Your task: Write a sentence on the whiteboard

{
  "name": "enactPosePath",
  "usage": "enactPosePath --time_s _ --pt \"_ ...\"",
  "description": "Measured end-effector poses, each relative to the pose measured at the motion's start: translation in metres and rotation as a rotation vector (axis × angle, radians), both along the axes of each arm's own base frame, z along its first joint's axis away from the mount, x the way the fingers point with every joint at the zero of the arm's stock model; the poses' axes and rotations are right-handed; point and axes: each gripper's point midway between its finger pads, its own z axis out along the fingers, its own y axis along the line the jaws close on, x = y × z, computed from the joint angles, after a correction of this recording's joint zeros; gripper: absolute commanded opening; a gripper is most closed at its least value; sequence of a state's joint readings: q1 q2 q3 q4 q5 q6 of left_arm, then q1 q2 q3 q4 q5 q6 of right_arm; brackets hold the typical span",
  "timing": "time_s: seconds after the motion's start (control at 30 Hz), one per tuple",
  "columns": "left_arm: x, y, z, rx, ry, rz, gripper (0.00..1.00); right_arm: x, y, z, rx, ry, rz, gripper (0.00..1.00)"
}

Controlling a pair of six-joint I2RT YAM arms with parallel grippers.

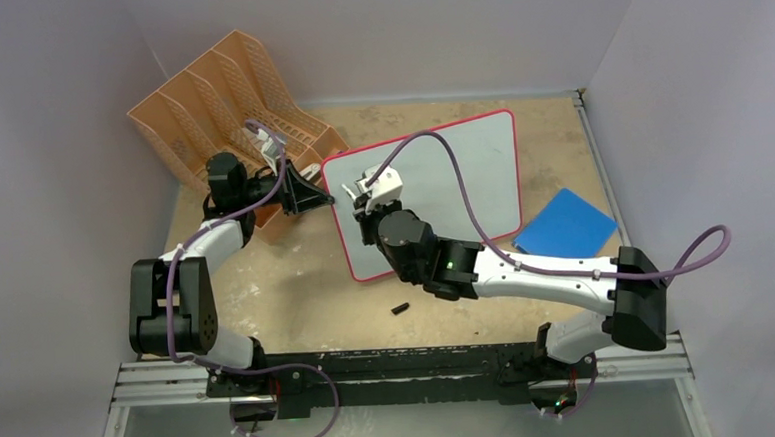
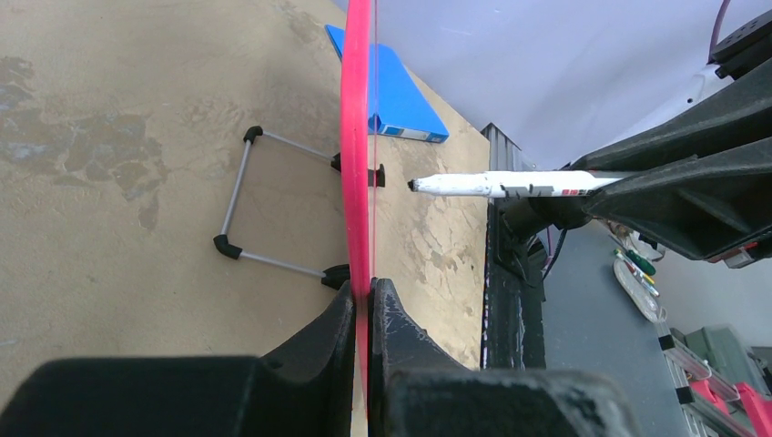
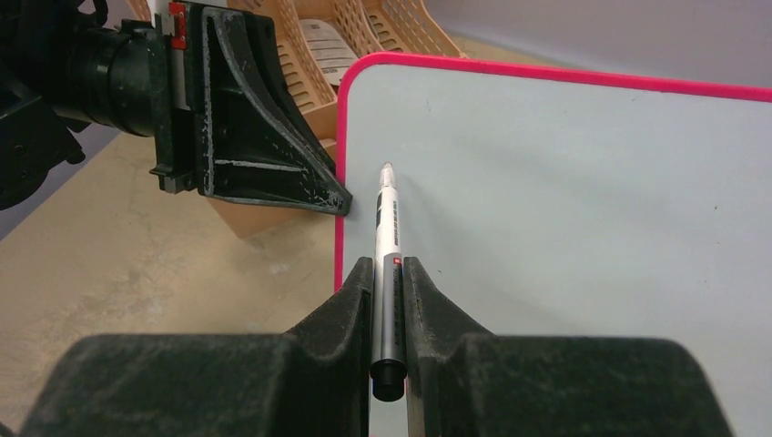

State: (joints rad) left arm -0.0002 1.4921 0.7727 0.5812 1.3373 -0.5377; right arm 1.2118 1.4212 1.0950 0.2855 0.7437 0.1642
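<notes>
Whiteboard [image 1: 491,163]: propped up mid-tabletop [image 1: 297,283], left red edge clamped in left pincer [image 2: 362,289]. Right pincer [image 3: 389,266] closed on marker [image 3: 386,214], tip near the upper-left corner; bare surface extends rightward. Blue pad [image 1: 564,224] lies near the lower-right corner.

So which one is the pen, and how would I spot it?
Find the big white board with the pink frame in the middle of the table. Near its left edge the right gripper pinches a slim white and grey pen, tip toward the board. The left gripper beside it grips only the frame.
</notes>
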Motion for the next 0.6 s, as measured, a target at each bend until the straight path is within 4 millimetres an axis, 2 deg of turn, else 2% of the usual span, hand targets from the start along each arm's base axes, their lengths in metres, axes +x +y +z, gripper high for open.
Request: enactPosePath --time_s 0.17,0.6 --pt "0.000 0.000 0.000 0.000 0.001 0.002 0.00 -0.002 0.001 0.003 -0.006 -0.005 -0.012 0.00" --pt "0.000 0.000 0.000 0.000 0.001 0.002 0.00 0.000 0.001 -0.008 -0.049 0.003 -0.033 0.00"
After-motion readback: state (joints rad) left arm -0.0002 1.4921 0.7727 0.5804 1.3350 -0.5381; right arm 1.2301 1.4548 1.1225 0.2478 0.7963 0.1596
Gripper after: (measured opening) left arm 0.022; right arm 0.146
